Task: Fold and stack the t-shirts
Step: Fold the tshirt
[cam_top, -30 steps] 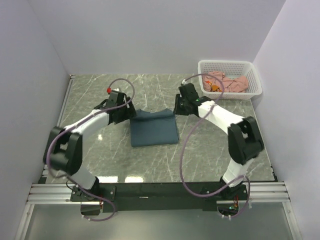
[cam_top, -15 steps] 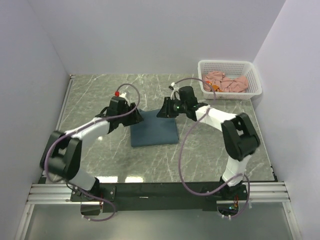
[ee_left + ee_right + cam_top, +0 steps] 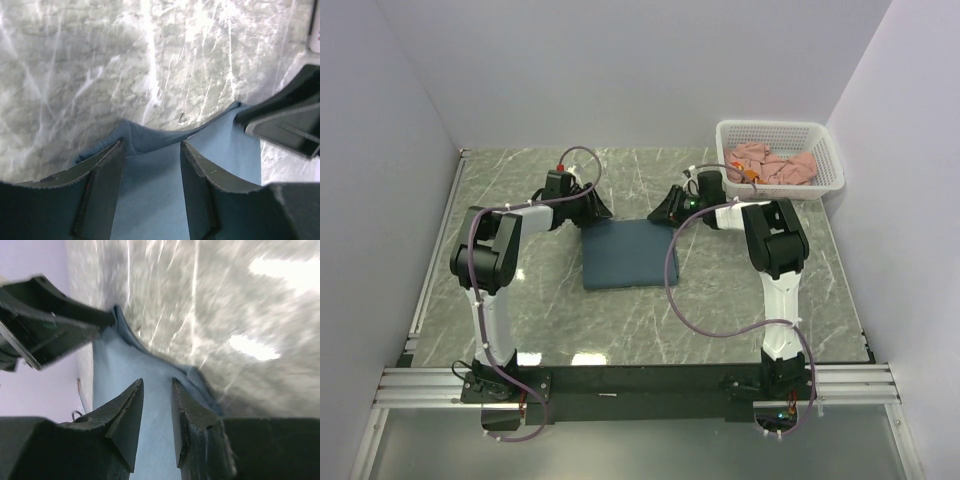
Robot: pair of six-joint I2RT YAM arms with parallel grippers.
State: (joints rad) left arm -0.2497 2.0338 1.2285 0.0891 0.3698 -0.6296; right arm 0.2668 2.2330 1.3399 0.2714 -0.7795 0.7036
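The dark slate-blue t-shirt [image 3: 625, 255] lies folded in a flat rectangle at the middle of the table. My left gripper [image 3: 596, 210] is at its far left corner, and my right gripper [image 3: 666, 211] is at its far right corner. In the left wrist view my left gripper [image 3: 151, 150] is open, low over the blue cloth [image 3: 150, 200], with the cloth's far edge just beyond its tips. In the right wrist view my right gripper [image 3: 157, 390] is open with a narrower gap over the blue cloth [image 3: 115, 370]. Salmon-pink t-shirts [image 3: 775, 163] lie crumpled in the basket.
The white lattice basket [image 3: 830, 150] stands at the far right corner of the marble table [image 3: 520, 290]. Purple-white walls close in the back and both sides. My right gripper's fingers [image 3: 285, 120] show in the left wrist view.
Both grippers have moved from the shirt's outer corners in over its far edge, and both arms have come down lower. The shirt's far edge has gone from uneven to straighter, seen from above.
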